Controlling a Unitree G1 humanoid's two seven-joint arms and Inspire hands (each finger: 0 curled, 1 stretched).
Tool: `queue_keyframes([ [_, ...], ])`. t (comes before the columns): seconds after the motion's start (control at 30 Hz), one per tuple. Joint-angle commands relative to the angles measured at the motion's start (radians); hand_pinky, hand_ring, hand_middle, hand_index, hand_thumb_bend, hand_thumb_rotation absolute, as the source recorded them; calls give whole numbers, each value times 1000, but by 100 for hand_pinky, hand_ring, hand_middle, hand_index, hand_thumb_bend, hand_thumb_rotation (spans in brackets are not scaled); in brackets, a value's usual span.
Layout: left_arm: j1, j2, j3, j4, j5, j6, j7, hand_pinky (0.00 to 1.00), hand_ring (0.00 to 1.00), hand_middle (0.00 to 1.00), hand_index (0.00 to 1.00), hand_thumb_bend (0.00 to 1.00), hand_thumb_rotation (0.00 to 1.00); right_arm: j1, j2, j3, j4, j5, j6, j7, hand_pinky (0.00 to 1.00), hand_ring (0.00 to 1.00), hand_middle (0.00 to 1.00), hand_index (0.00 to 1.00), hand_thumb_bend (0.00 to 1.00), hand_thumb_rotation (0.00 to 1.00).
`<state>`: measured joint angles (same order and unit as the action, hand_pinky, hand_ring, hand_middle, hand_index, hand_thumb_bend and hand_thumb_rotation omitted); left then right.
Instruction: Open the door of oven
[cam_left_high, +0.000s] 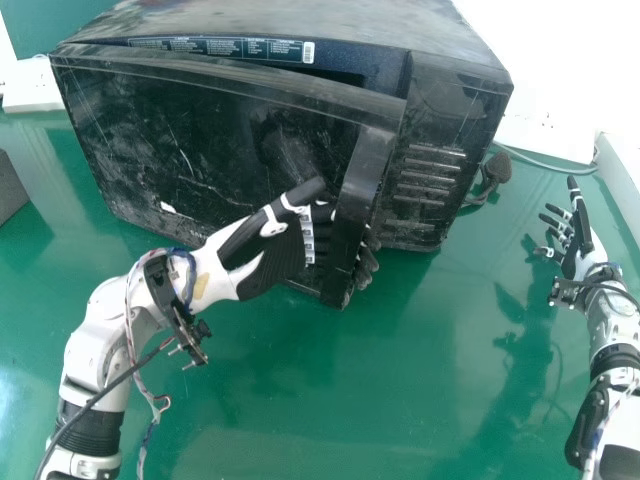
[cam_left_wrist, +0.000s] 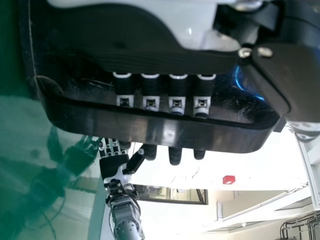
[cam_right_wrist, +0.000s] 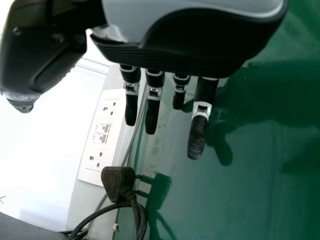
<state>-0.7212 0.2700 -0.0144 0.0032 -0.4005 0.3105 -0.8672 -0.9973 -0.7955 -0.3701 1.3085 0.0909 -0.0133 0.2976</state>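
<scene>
Green table (cam_left_high: 250, 410) below, white wall (cam_left_high: 565, 55) behind; oven (cam_left_high: 280, 110) sits on the table, ahead of the robot and left of centre; its door (cam_left_high: 200, 150) is ajar, free edge at right. Left hand (cam_left_high: 270, 245) is open, straight fingers threaded behind the handle (cam_left_high: 352, 215), tips out the far side; right hand (cam_left_high: 578, 240) open, off to the oven's right. Step in hand looks like opening the door wider; next move likely needs a pull toward the robot, arcing left round the hinge side. Oven front faces the robot, long axis roughly left-right; door angled a bit left; handle runs roughly upright.
</scene>
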Motion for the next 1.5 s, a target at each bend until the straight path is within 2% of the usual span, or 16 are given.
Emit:
queue_keyframes([
  [0.0, -7, -5, 24, -42, -48, -14, -2, 23, 33, 44, 59, 100, 86, 56, 26, 10, 36, -13, 49, 9, 64, 71, 79, 82, 100, 96],
  [0.17, -3, 2, 30, -46, -67, 15, 5, 23, 32, 42, 57, 100, 85, 51, 28, 10, 35, -12, 56, 13, 66, 73, 78, 83, 100, 97],
  [0.3, 9, 5, 41, -43, -79, 7, -4, 22, 30, 42, 57, 100, 84, 53, 28, 15, 35, -17, 50, 8, 70, 73, 80, 84, 100, 99],
  [0.37, 15, 7, 46, -41, -83, 7, -8, 22, 30, 42, 57, 100, 83, 50, 29, 12, 35, -13, 52, 6, 62, 66, 75, 82, 100, 97],
  [0.5, 33, 23, 50, -52, -84, 8, -10, 22, 30, 42, 58, 100, 82, 54, 23, 9, 36, -10, 55, 25, 68, 76, 82, 84, 100, 98],
  [0.6, 50, 25, 57, -50, -90, -1, -17, 22, 30, 41, 58, 100, 81, 51, 24, 13, 35, -14, 56, 15, 66, 74, 81, 84, 100, 98],
  [0.73, 66, 28, 68, -49, -88, -15, -23, 22, 29, 40, 58, 100, 81, 50, 25, 11, 36, -11, 59, 8, 72, 77, 82, 86, 100, 99],
  [0.8, 75, 35, 69, -58, -83, -13, -22, 22, 29, 40, 58, 100, 82, 52, 23, 12, 35, -12, 56, 15, 70, 75, 80, 85, 100, 98],
  [0.87, 84, 37, 71, -63, -86, -19, -31, 22, 30, 41, 57, 100, 82, 53, 22, 16, 35, -16, 54, 14, 74, 77, 83, 85, 99, 100],
  [0.93, 92, 37, 70, -70, -86, -30, -36, 22, 30, 41, 55, 100, 82, 52, 21, 18, 36, -18, 56, 9, 70, 77, 85, 87, 99, 100],
  [1.1, 108, 51, 70, -115, -91, -13, -23, 21, 28, 39, 47, 100, 80, 51, 22, 12, 37, -12, 60, 4, 75, 80, 85, 87, 97, 100],
  [1.27, 122, 69, 77, -140, -110, 22, -16, 22, 30, 39, 46, 100, 79, 49, 23, 6, 36, -6, 66, 2, 61, 67, 80, 85, 96, 100],
  [1.3, 125, 69, 78, -140, -111, 19, -17, 21, 30, 39, 46, 100, 79, 49, 23, 7, 35, -6, 66, 3, 61, 67, 80, 85, 96, 100],
  [1.37, 130, 70, 81, -137, -117, 15, -20, 21, 29, 39, 45, 100, 79, 46, 23, 3, 35, -3, 72, 0, 67, 72, 81, 85, 94, 100],
  [1.47, 135, 76, 85, -127, -130, 13, -40, 21, 27, 37, 43, 100, 79, 46, 24, 7, 33, -7, 68, -5, 64, 70, 81, 86, 94, 100],
])
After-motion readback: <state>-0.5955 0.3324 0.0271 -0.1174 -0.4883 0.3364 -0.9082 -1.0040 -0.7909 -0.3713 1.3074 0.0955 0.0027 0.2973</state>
